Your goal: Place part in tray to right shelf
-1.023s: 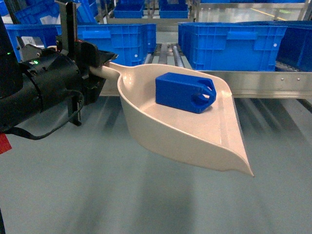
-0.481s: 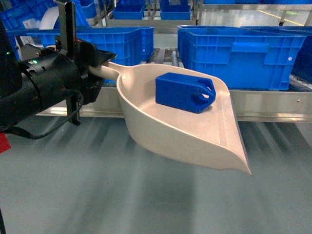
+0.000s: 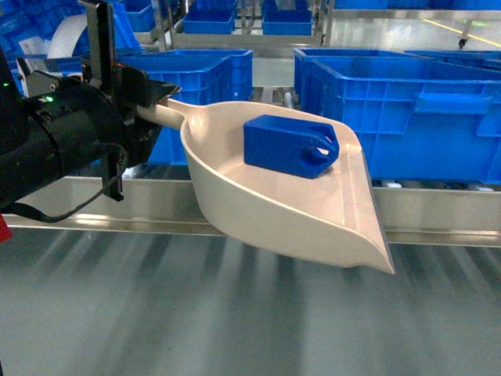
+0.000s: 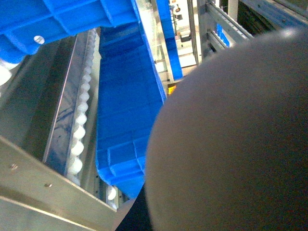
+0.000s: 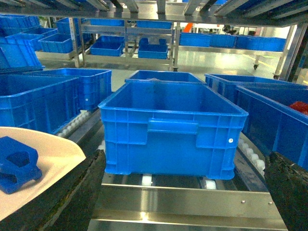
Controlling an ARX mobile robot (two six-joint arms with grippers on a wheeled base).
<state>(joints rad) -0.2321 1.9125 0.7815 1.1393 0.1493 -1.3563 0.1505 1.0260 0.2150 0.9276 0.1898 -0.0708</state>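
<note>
Left gripper (image 3: 153, 98) clamped on the tray (image 3: 258, 204) handle — tray held level in air. Part (image 3: 290, 145) lies in the tray, loaded. Right shelf (image 3: 438, 211) front rail just behind; delivery remains. Right gripper (image 5: 183, 192) — fingers wide apart, holding nothing.

Tray (image 3: 274, 211): pale beige plastic, smooth, soft satin sheen along the curved sides. Part (image 3: 288, 145): bright blue plastic, matt, faintly grainy faces. Crates (image 5: 171, 130): blue moulded plastic, ribbed walls, slight gloss. Shelf rail (image 5: 192, 199): brushed stainless steel, reflective, small screw heads visible. Rollers (image 4: 79, 144): white plastic, smooth. Left arm housing (image 3: 55, 149): black, matt. Right gripper fingers (image 5: 288, 187): black with a rough, coarse texture.
</note>
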